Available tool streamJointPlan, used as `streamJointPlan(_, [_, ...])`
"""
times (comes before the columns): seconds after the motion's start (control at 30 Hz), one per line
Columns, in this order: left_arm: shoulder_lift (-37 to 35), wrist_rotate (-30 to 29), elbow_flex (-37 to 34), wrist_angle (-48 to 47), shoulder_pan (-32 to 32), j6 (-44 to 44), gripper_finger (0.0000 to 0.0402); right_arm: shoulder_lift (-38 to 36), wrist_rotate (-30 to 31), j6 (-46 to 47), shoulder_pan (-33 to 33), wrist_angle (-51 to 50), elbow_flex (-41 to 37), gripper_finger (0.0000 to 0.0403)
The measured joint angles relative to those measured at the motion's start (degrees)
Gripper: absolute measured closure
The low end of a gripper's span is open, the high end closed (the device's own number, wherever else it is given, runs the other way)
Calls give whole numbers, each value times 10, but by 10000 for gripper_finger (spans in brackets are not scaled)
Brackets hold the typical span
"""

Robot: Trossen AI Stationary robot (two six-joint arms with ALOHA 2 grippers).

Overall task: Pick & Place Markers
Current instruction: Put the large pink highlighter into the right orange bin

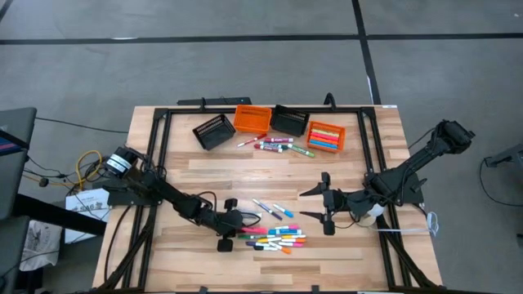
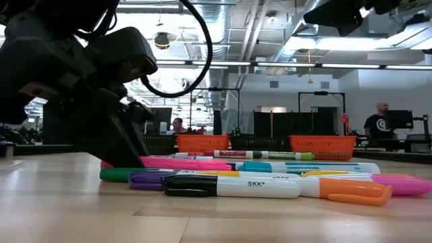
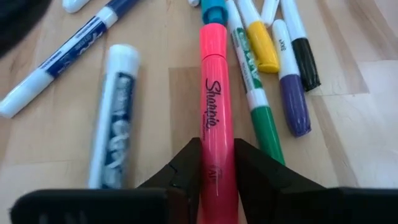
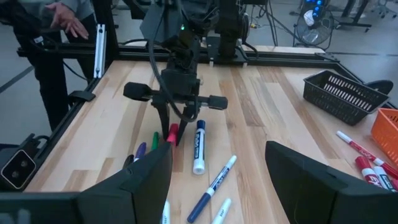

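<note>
We see the left tool (image 3: 217, 171) down on the wooden table (image 1: 270, 163), its two dark fingers (image 3: 183, 168) closed against the sides of a pink Sharpie marker (image 3: 214, 106) that lies flat on the wood and runs straight out ahead of it. Just beside that marker lie a blue-labelled white marker (image 3: 115, 124) on one side and a green-capped marker (image 3: 258, 99) on the other, with a purple-capped marker (image 3: 292, 87) next to the green one. The rest of the loose marker pile (image 1: 274, 237) spreads out beyond the left tool's tips, toward the right arm. In the right wrist view, the left tool (image 4: 173, 134) reaches down at a slant to the pink marker. The right tool (image 1: 325, 204) hangs spread wide with nothing between its fingers, near the far side of the pile. Well beyond both tools, a second cluster of markers (image 1: 274, 144) lies beside two orange bins (image 1: 252, 118) and two black bins (image 1: 214, 131).
</note>
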Motion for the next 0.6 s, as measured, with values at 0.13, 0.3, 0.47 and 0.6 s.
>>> streamJointPlan(0.13, [-31, 0, 0, 5, 0, 0, 322, 0, -1, -2, 6, 3, 0, 154])
streamJointPlan(0.3, [-70, -1, 1, 6, 0, 1, 321, 0, -1, -14, 8, 32, 0, 154])
streamJointPlan(0.47, [-104, -16, 1, 9, -1, 27, 321, 0, -7, -11, 8, 39, 0, 154])
streamJointPlan(0.6, [-123, -56, 1, 39, -1, 59, 319, 0, -16, -10, 7, 55, 0, 154])
